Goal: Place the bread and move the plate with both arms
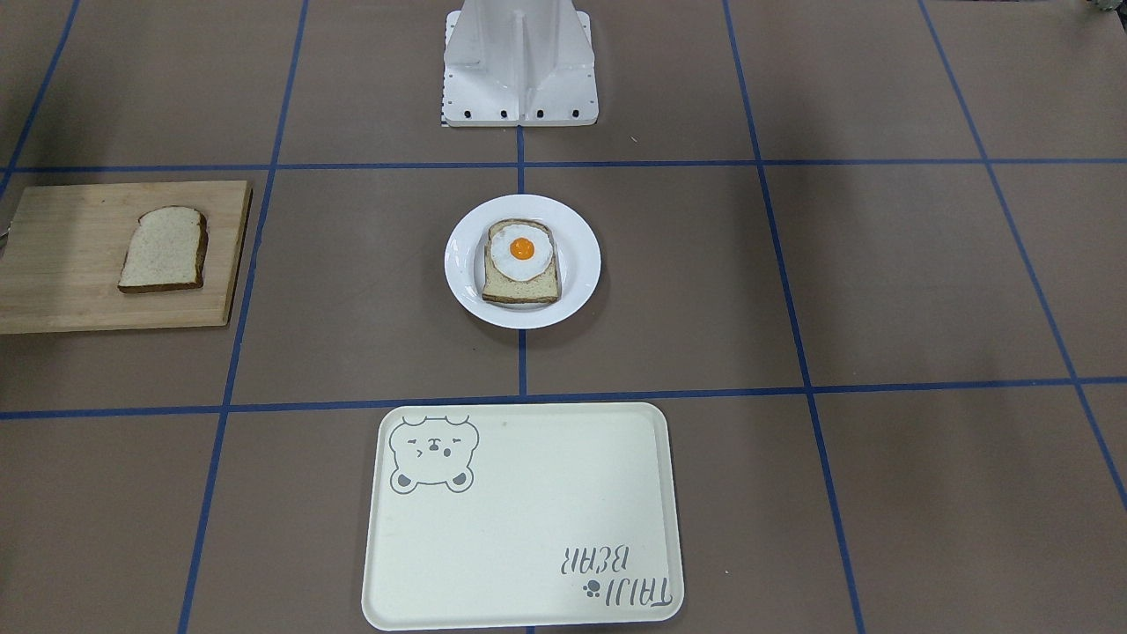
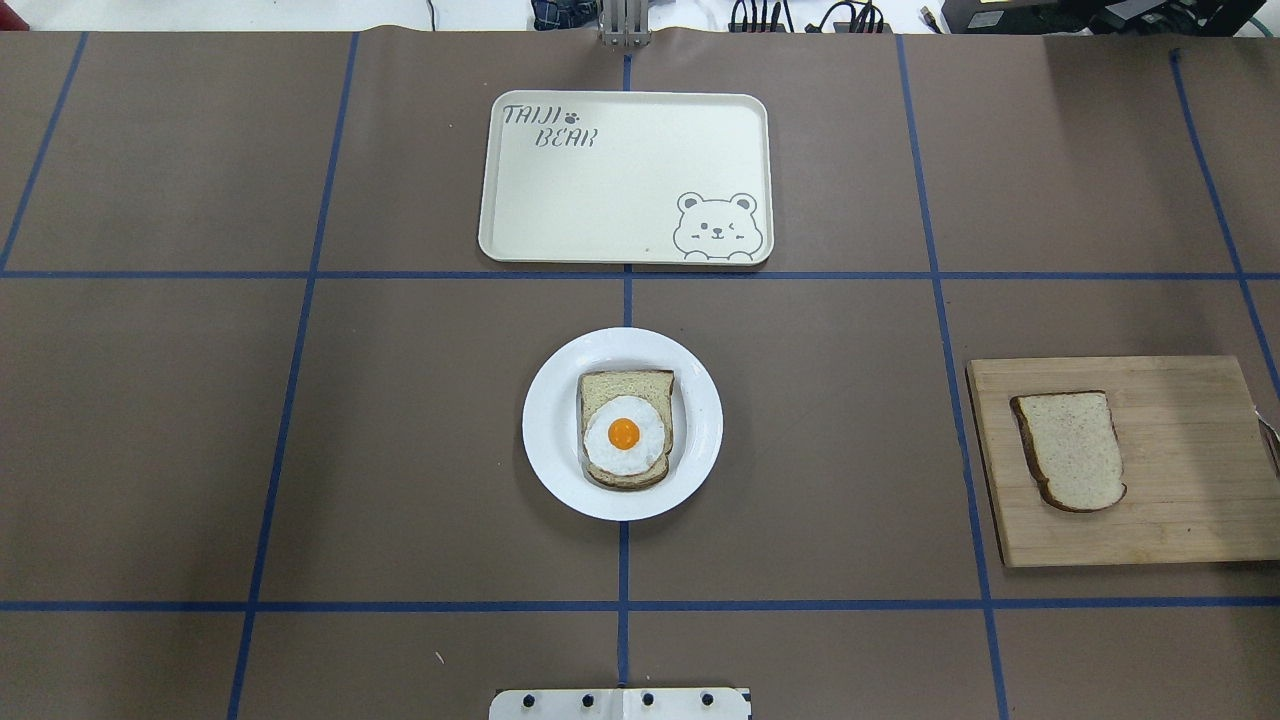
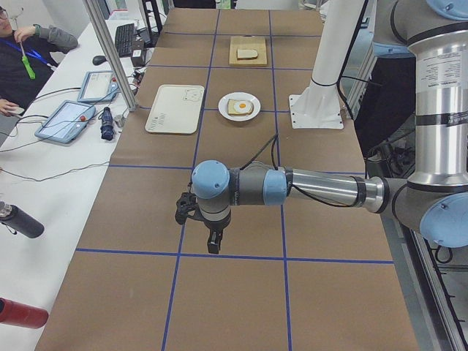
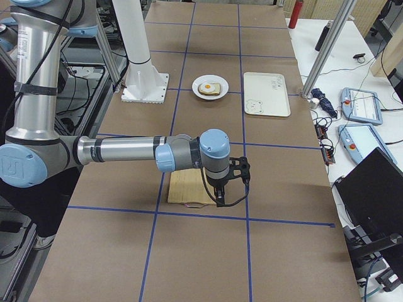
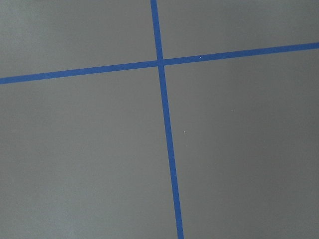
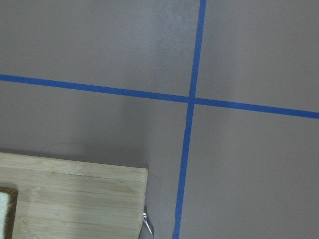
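Observation:
The plain bread (image 2: 1070,449) lies on a wooden cutting board (image 2: 1190,470) on the table's right; it also shows in the front view (image 1: 165,249). The white plate (image 2: 550,430) sits mid-table and holds a bread slice topped with a fried egg (image 2: 626,430); the plate also shows in the front view (image 1: 462,264). My left gripper (image 3: 212,245) hangs over bare table far to the left. My right gripper (image 4: 220,200) hangs by the board's outer end. Both show only in side views, so I cannot tell whether they are open or shut.
A cream tray with a bear drawing (image 2: 600,190) lies beyond the plate, away from the robot. The white robot base (image 1: 519,70) stands behind the plate. A small metal piece (image 6: 146,222) sticks out by the board's corner. Operators' gear lies along the far table edge.

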### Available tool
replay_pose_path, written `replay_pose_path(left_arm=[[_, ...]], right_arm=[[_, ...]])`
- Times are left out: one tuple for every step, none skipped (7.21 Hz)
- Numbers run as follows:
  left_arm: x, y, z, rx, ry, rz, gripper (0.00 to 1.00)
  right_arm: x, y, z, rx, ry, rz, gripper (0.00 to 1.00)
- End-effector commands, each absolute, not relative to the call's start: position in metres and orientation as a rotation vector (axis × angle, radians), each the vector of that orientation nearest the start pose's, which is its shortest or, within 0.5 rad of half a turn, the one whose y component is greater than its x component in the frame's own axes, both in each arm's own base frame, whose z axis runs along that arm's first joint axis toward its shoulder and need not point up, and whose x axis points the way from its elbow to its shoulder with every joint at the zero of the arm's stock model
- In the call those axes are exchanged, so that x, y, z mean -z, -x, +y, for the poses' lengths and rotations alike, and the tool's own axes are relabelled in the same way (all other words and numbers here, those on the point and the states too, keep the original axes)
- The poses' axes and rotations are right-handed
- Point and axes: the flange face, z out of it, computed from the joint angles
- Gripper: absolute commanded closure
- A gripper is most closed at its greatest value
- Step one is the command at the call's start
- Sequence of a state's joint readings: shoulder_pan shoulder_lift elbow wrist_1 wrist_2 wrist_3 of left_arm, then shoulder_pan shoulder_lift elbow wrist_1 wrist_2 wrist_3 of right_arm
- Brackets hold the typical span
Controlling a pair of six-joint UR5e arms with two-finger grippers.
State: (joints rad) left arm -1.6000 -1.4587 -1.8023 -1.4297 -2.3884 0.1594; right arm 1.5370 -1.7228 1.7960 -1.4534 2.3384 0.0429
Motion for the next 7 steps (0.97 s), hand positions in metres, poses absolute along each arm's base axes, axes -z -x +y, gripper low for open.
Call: replay_pose_path(left_arm=[[-0.604,0.073,-0.440,-0.122,-0.075,0.815,0.02],[-0.597,0.074,-0.442,-0.137,-0.118,0.811,0.02],[-0.584,0.074,-0.441,-0.153,-0.153,0.806,0.02],[-0.558,0.074,-0.453,-0.177,-0.222,0.802,0.02],[-0.536,0.076,-0.455,-0.204,-0.294,0.793,0.02],[-0.505,0.076,-0.481,-0.266,-0.437,0.770,0.02],[-0.479,0.075,-0.520,-0.320,-0.558,0.773,0.02]], right_arm=[[-0.607,-0.049,-0.438,0.064,-0.151,-0.771,0.00],[-0.603,-0.049,-0.442,0.068,-0.160,-0.771,0.00],[-0.597,-0.048,-0.443,0.082,-0.175,-0.772,0.00],[-0.572,-0.049,-0.442,0.094,-0.220,-0.774,0.00],[-0.558,-0.049,-0.443,0.102,-0.246,-0.776,0.00],[-0.547,-0.047,-0.454,0.112,-0.267,-0.783,0.00],[-0.543,-0.045,-0.455,0.117,-0.268,-0.810,0.00]])
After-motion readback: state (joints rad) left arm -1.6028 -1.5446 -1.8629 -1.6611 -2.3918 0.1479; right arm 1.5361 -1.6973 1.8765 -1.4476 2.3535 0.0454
